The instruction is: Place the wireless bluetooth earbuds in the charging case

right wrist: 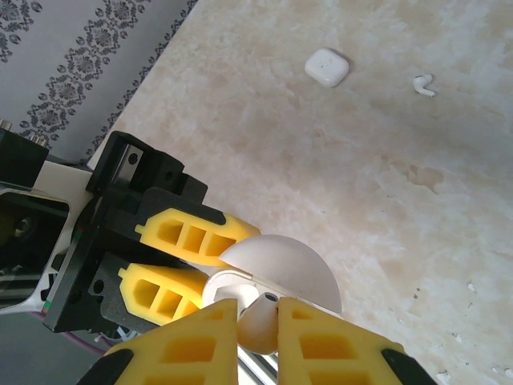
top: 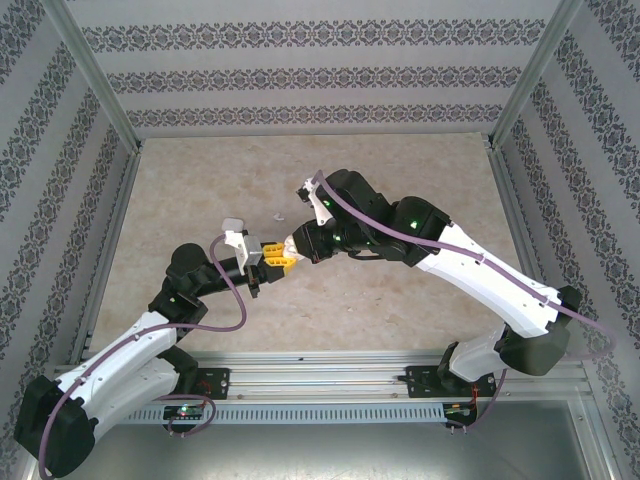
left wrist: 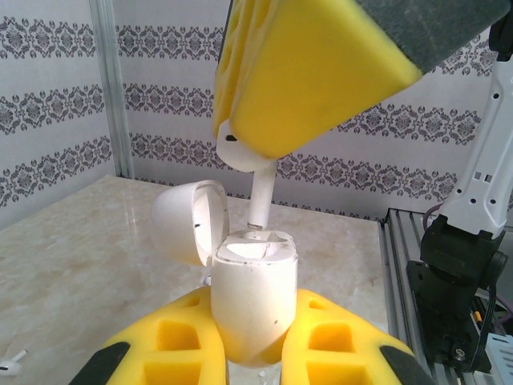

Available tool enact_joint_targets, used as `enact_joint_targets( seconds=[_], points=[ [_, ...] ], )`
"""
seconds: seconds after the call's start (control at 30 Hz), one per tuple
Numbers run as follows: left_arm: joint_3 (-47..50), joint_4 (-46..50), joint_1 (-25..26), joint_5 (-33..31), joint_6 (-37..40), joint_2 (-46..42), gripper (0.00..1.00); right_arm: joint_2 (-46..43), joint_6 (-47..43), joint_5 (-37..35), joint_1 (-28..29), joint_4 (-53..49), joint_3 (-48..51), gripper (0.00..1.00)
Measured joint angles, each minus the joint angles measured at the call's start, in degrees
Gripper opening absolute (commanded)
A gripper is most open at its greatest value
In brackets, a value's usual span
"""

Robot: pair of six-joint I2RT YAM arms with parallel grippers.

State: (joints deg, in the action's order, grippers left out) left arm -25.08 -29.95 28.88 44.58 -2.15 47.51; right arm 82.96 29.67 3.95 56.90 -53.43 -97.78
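Note:
The charging case [left wrist: 252,297] is a glossy white box standing upright between the yellow fingers of my left gripper [left wrist: 255,325], which is shut on it. Its lid [left wrist: 188,220] hangs open to the left. My right gripper [right wrist: 256,311] is shut on a white earbud [right wrist: 260,321] directly above the case [right wrist: 228,282]. The earbud's stem [left wrist: 263,192] points down, and its tip is at the rim of the case's open well. A second earbud [right wrist: 422,84] lies loose on the table. The two grippers meet over the table's middle [top: 277,253].
A small white rounded-square object [right wrist: 326,66] lies flat on the beige marble table [right wrist: 361,200], close to the loose earbud [left wrist: 12,362]. Patterned walls and a metal frame [top: 110,110] enclose the table. Rails [left wrist: 401,265] run along its near edge.

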Motion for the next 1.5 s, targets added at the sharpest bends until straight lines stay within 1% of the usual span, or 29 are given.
enact_joint_targets(
  seconds=[0.7, 1.07, 1.4, 1.47, 1.5],
  points=[
    [0.0, -0.02, 0.0, 0.02, -1.09, 0.02, 0.0, 0.0, 0.48, 0.37, -0.02, 0.07, 1.46, 0.15],
    [0.07, 0.0, 0.0, -0.02, -1.31, 0.07, 0.0, -0.11, 2.21, 0.61, -0.09, 1.9, 2.43, 0.15],
    [0.13, -0.74, 0.0, 0.11, -1.51, 0.11, 0.0, -0.15, 3.45, 3.17, -0.02, 2.45, 3.45, 0.15],
    [0.13, -0.9, 0.0, 0.17, -1.6, 0.11, 0.0, -0.15, 3.5, 3.21, -0.02, 2.45, 3.45, 0.16],
    [0.13, -0.92, 0.0, 0.2, -1.66, 0.11, 0.0, -0.15, 3.52, 3.23, -0.02, 2.45, 3.45, 0.19]
  ],
)
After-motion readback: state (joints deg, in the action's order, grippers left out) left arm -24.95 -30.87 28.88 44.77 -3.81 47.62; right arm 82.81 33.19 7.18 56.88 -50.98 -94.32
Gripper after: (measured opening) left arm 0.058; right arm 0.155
